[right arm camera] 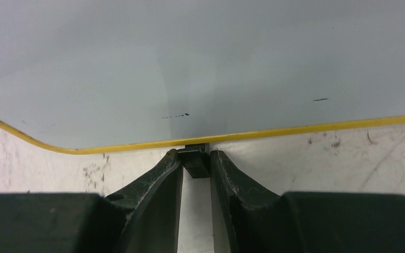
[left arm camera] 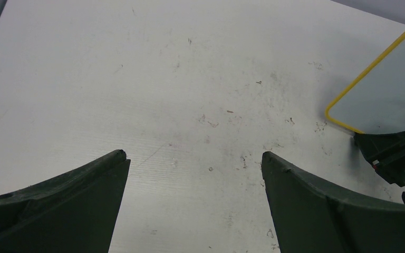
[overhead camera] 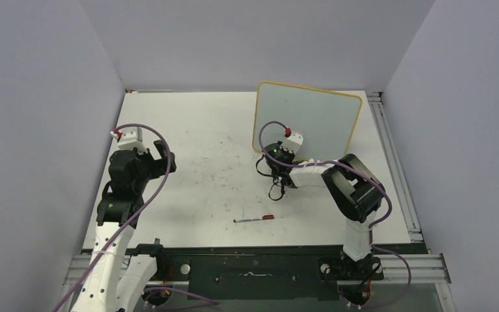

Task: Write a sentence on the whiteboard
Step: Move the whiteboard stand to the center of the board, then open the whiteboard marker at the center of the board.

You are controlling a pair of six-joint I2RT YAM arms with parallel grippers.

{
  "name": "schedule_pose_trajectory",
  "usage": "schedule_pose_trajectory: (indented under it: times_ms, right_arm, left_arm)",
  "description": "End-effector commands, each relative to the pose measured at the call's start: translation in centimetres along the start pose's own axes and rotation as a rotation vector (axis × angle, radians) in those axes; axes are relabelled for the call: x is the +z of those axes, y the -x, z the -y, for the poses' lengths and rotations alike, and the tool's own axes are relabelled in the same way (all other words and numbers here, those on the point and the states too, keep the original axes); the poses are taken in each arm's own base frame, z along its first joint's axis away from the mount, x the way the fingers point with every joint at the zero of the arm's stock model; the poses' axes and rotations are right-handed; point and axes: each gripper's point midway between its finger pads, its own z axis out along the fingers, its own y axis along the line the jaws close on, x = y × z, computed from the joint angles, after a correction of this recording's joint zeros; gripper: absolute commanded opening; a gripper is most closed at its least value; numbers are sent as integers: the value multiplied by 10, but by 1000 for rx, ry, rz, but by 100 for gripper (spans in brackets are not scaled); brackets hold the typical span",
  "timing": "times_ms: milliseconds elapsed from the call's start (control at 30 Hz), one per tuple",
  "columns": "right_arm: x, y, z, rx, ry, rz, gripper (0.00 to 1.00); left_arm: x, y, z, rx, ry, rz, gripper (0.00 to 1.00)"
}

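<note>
The right claw (right arm camera: 195, 153) is pinching the whiteboard's (right arm camera: 190, 63) foot (right arm camera: 196, 164) at its bottom edge. The left claw (left arm camera: 193, 154) is gaping above open counter (left arm camera: 137, 79).

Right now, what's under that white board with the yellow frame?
A small black foot, clamped by the right end effector, on the scuffed white table. Its fingers cover the foot's sides.

The whiteboard (overhead camera: 308, 117) stands on edge toward the far right of the table (overhead camera: 201, 149), its thin yellow frame rounded at the corners. Its face is plain pale grey-white, with a few tiny dark flecks (right arm camera: 176, 115) low down, possibly stray marker. A small black foot (right arm camera: 195, 159) sits under its lower edge.
</note>
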Motion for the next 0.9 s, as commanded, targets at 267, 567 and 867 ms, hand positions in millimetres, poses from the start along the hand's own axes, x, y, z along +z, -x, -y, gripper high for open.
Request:
schedule_pose_trajectory:
  times_ms: [267, 567, 867]
  right_arm:
    - [-62, -39, -14, -49, 124, -80, 5]
    - [-81, -40, -12, -105, 169, -83, 49]
    - [-137, -28, -15, -209, 405, -134, 79]
  left_arm:
    - [1, 16, 7, 8, -24, 44, 96]
    - [5, 11, 8, 11, -28, 21, 96]
    - [7, 9, 6, 12, -26, 11, 96]
